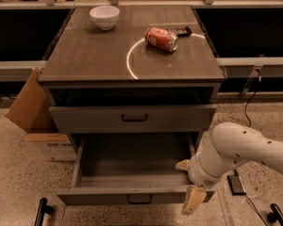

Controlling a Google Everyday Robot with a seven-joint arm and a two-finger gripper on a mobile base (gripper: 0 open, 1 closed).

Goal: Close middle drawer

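Since only one camera view is given, everything is told from it. The middle drawer (132, 161) is seen pulled far out of the cabinet towards the near side. Its inside is bare, and its front panel lies close to the near edge of the view. The long axis of this front runs from left to right, and the small dark handle (139, 199) is set at its centre, facing near. The drawer slides along the near-far line, so a push towards the far side is judged to be needed.

The claw (188, 182) is found at the right end of the drawer front, well to the right of the handle. Its two pale fingertips (194, 200) are spread apart. One is seen on the near side of the front panel and the other just inside the drawer. Nothing appears to be clamped, though contact with the panel cannot be decided.

Because the claw stands off-centre, an uneven push is judged possible, and the drawer could be skewed on its rails.

Above, the top drawer (132, 118) is nearly shut. On the surface (85, 60) a white bowl (104, 17) and a lying red can (161, 38) are placed, well apart.
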